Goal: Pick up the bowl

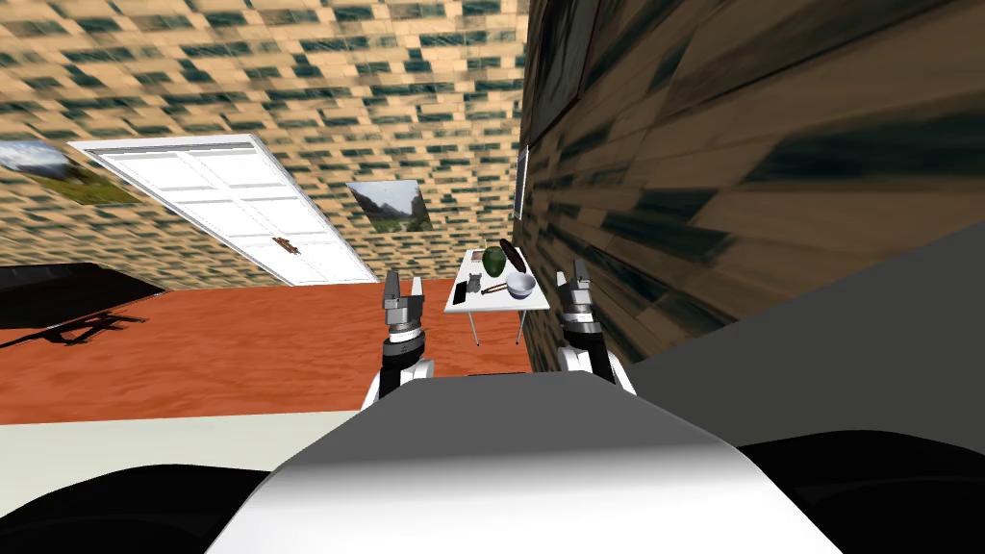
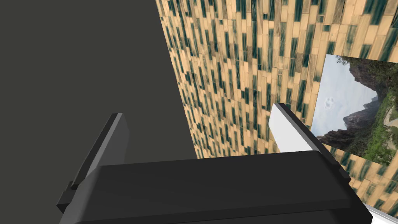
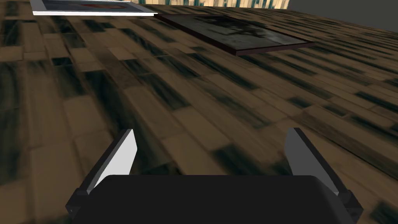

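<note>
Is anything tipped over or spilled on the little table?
Nothing stands out. The bowl sits upright on the white table near a green round thing, and no spill shows. The slant is only the camera's.

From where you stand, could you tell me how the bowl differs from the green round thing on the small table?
The bowl is white and open at the top, while the green thing is dark and a closed, rounded lump. The bowl sits nearer my edge of the table, and the green thing sits farther back. Both rest on the same white table.
</note>
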Available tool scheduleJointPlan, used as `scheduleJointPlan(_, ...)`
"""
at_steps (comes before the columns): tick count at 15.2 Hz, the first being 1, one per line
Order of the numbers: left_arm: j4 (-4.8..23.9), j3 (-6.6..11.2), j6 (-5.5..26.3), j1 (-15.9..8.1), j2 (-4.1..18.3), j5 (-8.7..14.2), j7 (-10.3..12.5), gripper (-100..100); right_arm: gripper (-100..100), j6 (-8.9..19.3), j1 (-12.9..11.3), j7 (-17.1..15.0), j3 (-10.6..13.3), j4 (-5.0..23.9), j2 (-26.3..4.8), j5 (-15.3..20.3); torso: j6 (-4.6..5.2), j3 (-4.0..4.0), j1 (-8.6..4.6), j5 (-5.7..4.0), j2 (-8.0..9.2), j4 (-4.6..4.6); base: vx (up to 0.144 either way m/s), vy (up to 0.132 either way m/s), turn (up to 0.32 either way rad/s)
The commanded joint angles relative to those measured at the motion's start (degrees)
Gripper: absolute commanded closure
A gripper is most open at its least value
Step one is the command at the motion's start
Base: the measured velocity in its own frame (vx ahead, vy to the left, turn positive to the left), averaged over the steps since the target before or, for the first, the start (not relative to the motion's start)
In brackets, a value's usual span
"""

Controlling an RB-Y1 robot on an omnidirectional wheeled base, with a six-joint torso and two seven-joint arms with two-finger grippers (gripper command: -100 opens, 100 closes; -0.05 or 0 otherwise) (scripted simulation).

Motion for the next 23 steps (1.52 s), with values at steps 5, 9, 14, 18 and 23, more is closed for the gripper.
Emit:
scheduleJointPlan(5,0.00,-0.01,0.00,0.00,0.00,0.00,0.00,0,-100,-0.15,-0.07,0.33,-0.34,1.79,-5.91,0.57,-0.01,0.00,0.14,0.03,0.01,0.00,-0.003,0.036,0.032)
scheduleJointPlan(9,0.00,-0.01,0.00,0.00,-0.01,0.00,0.00,0,-100,-0.33,-0.13,0.66,-0.67,3.68,-10.67,1.18,-0.02,0.00,0.22,0.05,0.00,0.00,-0.002,0.058,0.044)
scheduleJointPlan(14,0.00,-0.01,0.00,0.00,-0.01,0.00,0.00,0,-100,-0.57,-0.19,1.09,-1.07,6.12,-16.30,1.96,-0.01,0.01,0.30,0.07,0.01,0.00,-0.003,0.070,0.050)
scheduleJointPlan(18,0.00,-0.01,0.00,0.00,-0.01,0.00,0.00,0,-100,-0.89,-0.25,1.58,-1.52,9.03,-22.10,2.89,-0.02,-0.01,0.30,0.06,-0.02,-0.01,0.004,0.076,0.069)
scheduleJointPlan(23,0.00,-0.01,0.00,0.00,-0.01,0.00,0.00,0,-100,-1.27,-0.30,2.13,-1.99,12.34,-28.04,3.96,-0.01,0.00,0.27,0.06,0.00,0.00,0.002,0.070,0.046)
